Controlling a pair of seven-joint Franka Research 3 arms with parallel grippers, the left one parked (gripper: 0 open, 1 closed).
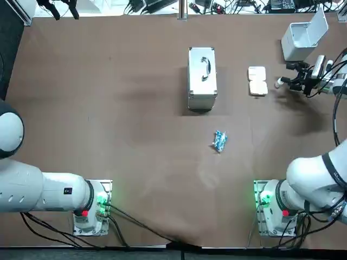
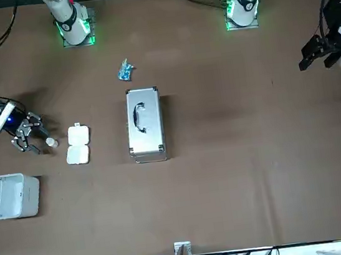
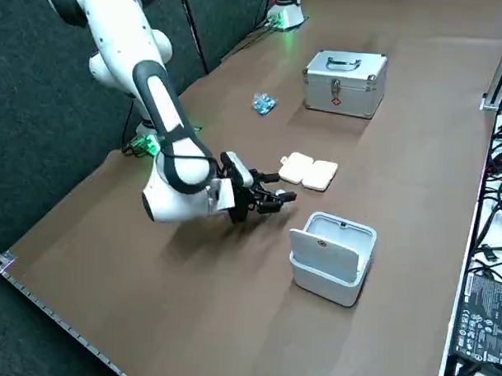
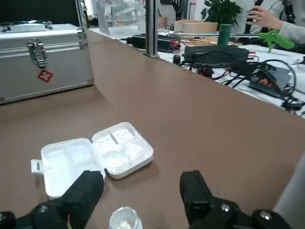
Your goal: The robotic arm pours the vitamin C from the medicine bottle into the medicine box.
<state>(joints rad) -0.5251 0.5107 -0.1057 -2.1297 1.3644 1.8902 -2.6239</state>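
Note:
A small clear medicine bottle [image 4: 125, 220] with white contents showing at its mouth rests on the table between my right gripper's [image 4: 140, 183] spread fingers [image 4: 85, 194]. The gripper is open and neither finger touches the bottle. In the top view the gripper [image 1: 290, 77] hovers low at the far right, with the bottle [image 1: 280, 82] at its tips. The white medicine box [image 4: 95, 157] lies open just beyond the bottle, its two halves flat. The box [image 1: 257, 80] sits to the left of the gripper in the top view, and shows as [image 2: 77, 144] from the front.
A silver first-aid case [image 1: 202, 78] stands mid-table. A blue packet [image 1: 219, 141] lies nearer the robot. A white open-lidded bin [image 1: 302, 37] stands at the far right corner, close behind the gripper. Cables and a person's hand [image 4: 269, 18] are beyond the table edge.

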